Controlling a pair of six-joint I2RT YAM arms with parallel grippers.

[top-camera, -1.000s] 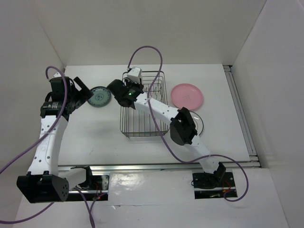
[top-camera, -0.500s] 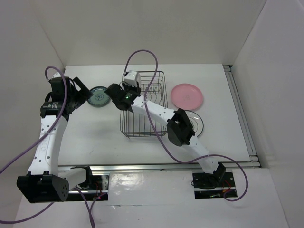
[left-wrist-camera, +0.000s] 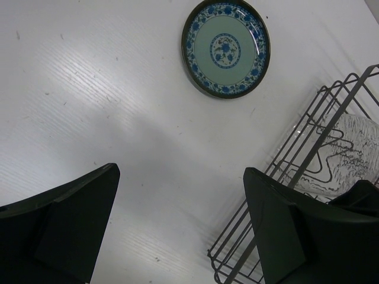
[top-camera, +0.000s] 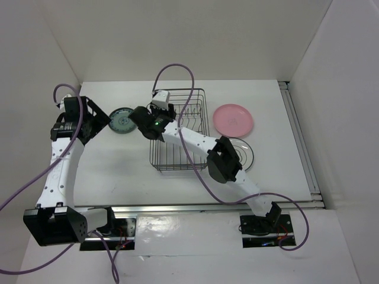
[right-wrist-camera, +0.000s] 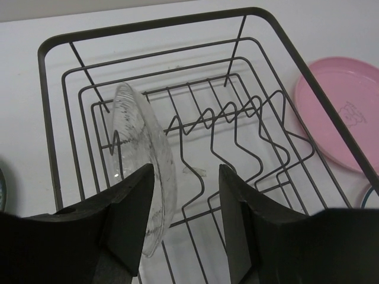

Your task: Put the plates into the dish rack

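The white tabletop (top-camera: pixel 118 165) is smooth and offers little grip, so any plate nudged on it will probably skate rather than lift. That also matters for the rectangular black wire dish rack (right-wrist-camera: pixel 160 22), which sits loose on the tabletop and could shift if an arm drags on its rim. The right arm reaches across it. Three plates lie flat outside the rack. The plain pink round plate (top-camera: pixel 233 119) is just right of it, and the white round plate with black rings (top-camera: pixel 247 152) is partly hidden under the right arm's elbow. The dark teal patterned round plate (left-wrist-camera: pixel 225 47) is to the rack's left. The clear glass squarish plate (right-wrist-camera: pixel 142 148) stands inside the rack at its left end, tilted on edge among the prongs. It is the likeliest to go wrong because it leans rather than sits upright. The right hand (right-wrist-camera: pixel 186 195) has its fingers parted well wider than the glass, which lies close against the left finger, and I cannot tell whether they touch. A sideways or hasty retreat could catch the rim and tip the plate flat or out of its slot. The left hand (left-wrist-camera: pixel 177 201) hovers fully spread over bare tabletop to the left of the teal plate. Both hands are working near that corner, so a collision is possible.
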